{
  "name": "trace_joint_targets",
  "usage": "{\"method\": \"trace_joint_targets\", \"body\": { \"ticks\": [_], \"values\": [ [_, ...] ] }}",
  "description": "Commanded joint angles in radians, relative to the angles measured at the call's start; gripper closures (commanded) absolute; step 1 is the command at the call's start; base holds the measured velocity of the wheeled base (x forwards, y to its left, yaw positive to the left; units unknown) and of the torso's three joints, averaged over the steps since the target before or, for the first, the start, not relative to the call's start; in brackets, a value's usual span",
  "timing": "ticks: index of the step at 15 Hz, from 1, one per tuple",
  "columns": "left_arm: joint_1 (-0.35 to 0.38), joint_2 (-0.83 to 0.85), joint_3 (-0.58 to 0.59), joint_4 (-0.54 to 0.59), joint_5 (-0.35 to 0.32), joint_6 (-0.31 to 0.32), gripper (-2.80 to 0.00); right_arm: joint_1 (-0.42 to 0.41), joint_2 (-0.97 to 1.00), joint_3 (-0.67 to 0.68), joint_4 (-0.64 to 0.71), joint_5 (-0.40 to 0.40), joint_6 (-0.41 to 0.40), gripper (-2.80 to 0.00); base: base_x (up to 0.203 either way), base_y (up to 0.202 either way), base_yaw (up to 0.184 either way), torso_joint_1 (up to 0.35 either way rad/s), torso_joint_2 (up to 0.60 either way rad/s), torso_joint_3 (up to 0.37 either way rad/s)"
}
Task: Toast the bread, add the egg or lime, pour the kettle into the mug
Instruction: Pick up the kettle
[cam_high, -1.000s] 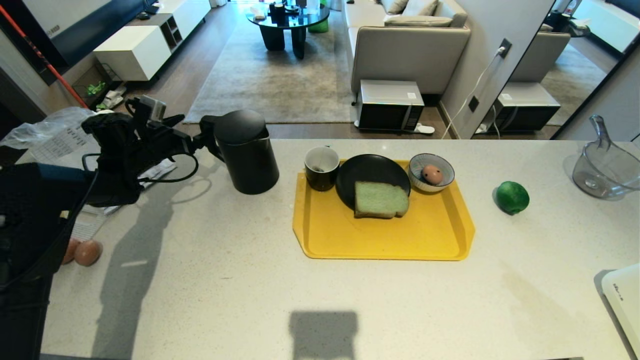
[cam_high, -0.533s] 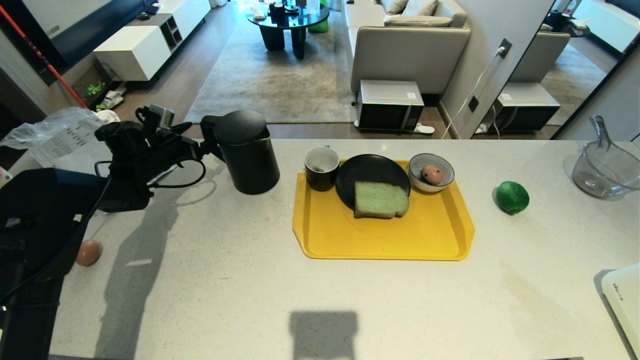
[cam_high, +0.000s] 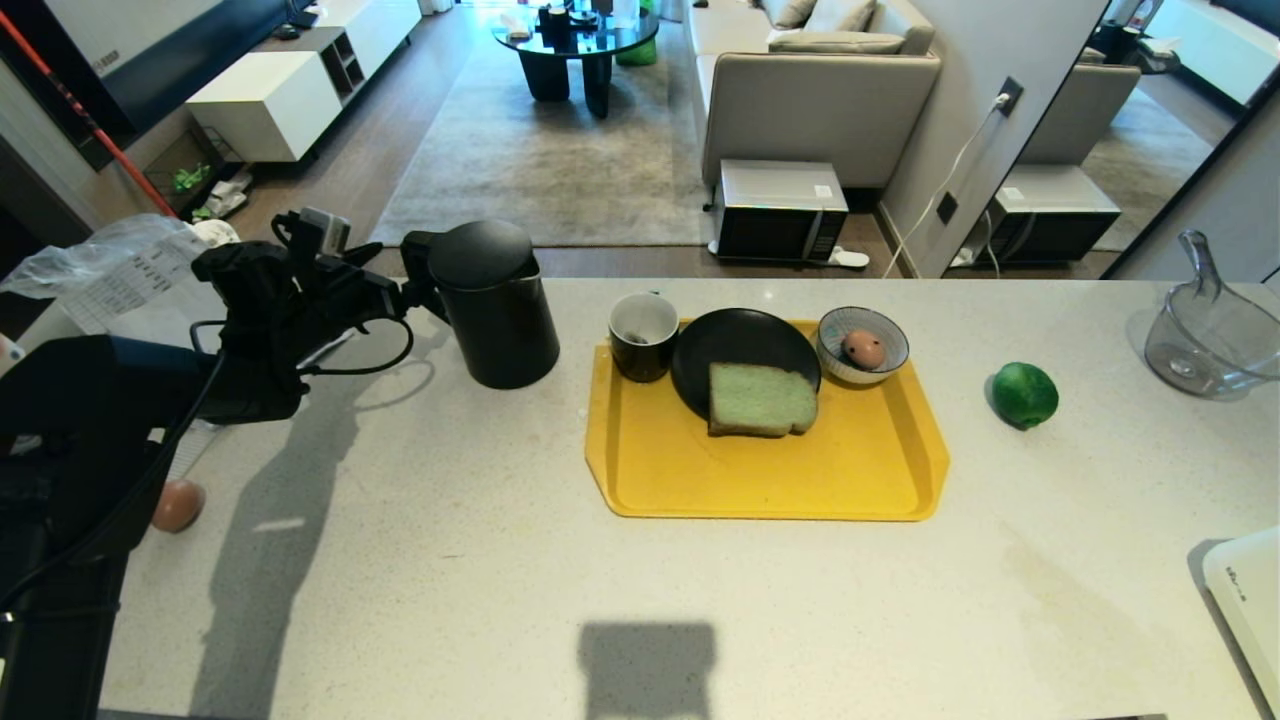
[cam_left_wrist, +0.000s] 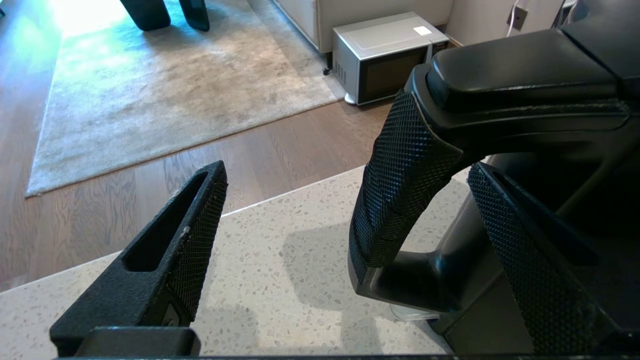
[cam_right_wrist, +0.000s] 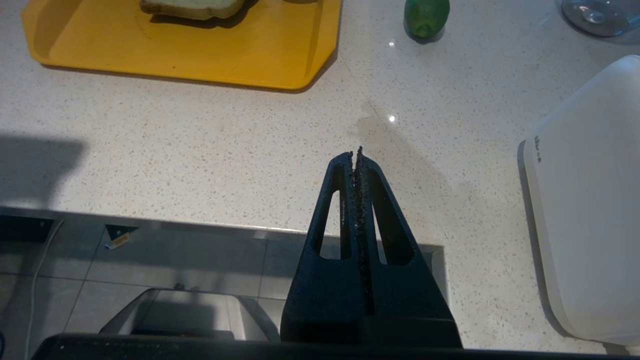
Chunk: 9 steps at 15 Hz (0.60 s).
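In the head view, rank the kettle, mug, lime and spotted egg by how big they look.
1. kettle
2. mug
3. lime, slightly smaller than the mug
4. egg
All sit at a similar distance, so the order is fairly safe.

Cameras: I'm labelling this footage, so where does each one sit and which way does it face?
Head view: high on the robot, looking down over the counter at the kettle and yellow tray; left arm shows.
Left wrist view: behind the open left pincer, whose fingers straddle the kettle handle.
Right wrist view: behind the shut right pincer, at the counter's near edge.
Head and right wrist share the tray and lime.
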Motion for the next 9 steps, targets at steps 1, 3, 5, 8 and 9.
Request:
{"method": "trace_joint_targets", "body": {
  "ticks": [1, 3, 5, 8, 9],
  "values": [
    [0.003, -0.006, 0.011, -0.014, -0.003, -0.001, -2.80, 0.000, 0.001, 0.000, 0.000, 0.001, 0.000, 0.00, 0.000, 0.000, 0.000, 0.000, 0.00, 0.000],
    [0.006, -0.019, 0.030, -0.019, -0.004, -0.002, -2.80, 0.000, 0.000, 0.000, 0.000, 0.001, 0.000, 0.00, 0.000, 0.000, 0.000, 0.000, 0.00, 0.000],
    [0.009, -0.022, 0.050, -0.020, -0.002, -0.002, -2.80, 0.000, 0.000, 0.000, 0.000, 0.001, 0.000, 0.00, 0.000, 0.000, 0.000, 0.000, 0.00, 0.000],
    [0.020, -0.022, 0.052, -0.020, -0.001, -0.002, -2.80, 0.000, 0.000, 0.000, 0.000, 0.001, 0.000, 0.00, 0.000, 0.000, 0.000, 0.000, 0.00, 0.000],
    [0.022, -0.021, 0.052, -0.020, -0.001, -0.001, -2.80, 0.000, 0.000, 0.000, 0.000, 0.001, 0.000, 0.00, 0.000, 0.000, 0.000, 0.000, 0.00, 0.000]
  ]
}}
